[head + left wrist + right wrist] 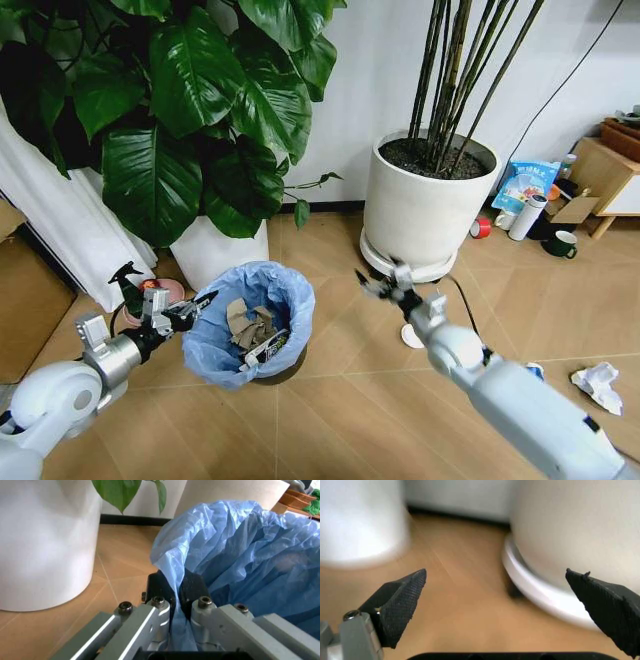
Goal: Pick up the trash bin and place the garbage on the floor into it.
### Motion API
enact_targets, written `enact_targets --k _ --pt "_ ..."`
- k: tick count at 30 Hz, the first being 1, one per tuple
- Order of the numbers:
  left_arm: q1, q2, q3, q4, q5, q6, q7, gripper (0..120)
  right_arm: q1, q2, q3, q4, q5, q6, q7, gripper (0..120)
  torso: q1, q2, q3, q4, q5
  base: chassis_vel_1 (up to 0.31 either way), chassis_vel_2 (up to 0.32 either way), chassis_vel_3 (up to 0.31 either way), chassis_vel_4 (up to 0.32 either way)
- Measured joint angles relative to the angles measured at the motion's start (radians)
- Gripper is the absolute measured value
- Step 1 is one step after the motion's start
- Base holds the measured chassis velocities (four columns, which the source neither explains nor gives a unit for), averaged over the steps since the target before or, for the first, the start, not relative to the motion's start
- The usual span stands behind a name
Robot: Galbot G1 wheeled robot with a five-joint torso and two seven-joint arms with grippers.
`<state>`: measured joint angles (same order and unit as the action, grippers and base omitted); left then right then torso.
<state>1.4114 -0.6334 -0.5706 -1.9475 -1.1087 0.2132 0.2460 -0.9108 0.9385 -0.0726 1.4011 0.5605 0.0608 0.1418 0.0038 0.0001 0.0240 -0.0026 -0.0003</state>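
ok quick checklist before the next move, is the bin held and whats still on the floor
1. Left gripper shut on the rim of the trash bin: ok.
2. Bin already holds paper scraps: ok.
3. Right gripper open, nothing between its fingers: ok.
4. Crumpled white paper off the floor: not ok.
5. White disc by the right arm picked up: not ok.
6. Bin lifted off the floor: cannot tell.

The bin (250, 322) hides under its blue bag (240, 543), only a dark sliver showing. Scraps inside (252, 328) include torn brown cardboard. The crumpled paper (598, 385) nears the frame's edge.
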Motion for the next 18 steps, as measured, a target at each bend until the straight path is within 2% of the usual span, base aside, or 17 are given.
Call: enact_targets --k 1,4,18 --pt "0.0 0.0 0.0 0.0 0.0 0.0 0.0 0 0.0 0.0 0.0 0.0 0.0 0.0 0.0 100 0.0 0.0 0.0 0.0 0.0 0.0 0.0 0.0 0.0" --pt "0.006 0.002 -0.006 -0.006 0.0 0.0 0.0 0 0.001 0.022 0.01 -0.13 -0.056 -0.005 -0.004 100 0.0 0.0 0.0 0.0003 -0.0001 0.0 0.0 0.0 0.0" --pt "0.0 0.005 0.003 -0.006 -0.003 0.0 -0.006 0 0.028 0.083 0.009 -0.314 -0.009 -0.052 -0.028 100 0.0 0.0 0.0 0.0003 -0.0005 0.0 0.0 0.0 0.0"
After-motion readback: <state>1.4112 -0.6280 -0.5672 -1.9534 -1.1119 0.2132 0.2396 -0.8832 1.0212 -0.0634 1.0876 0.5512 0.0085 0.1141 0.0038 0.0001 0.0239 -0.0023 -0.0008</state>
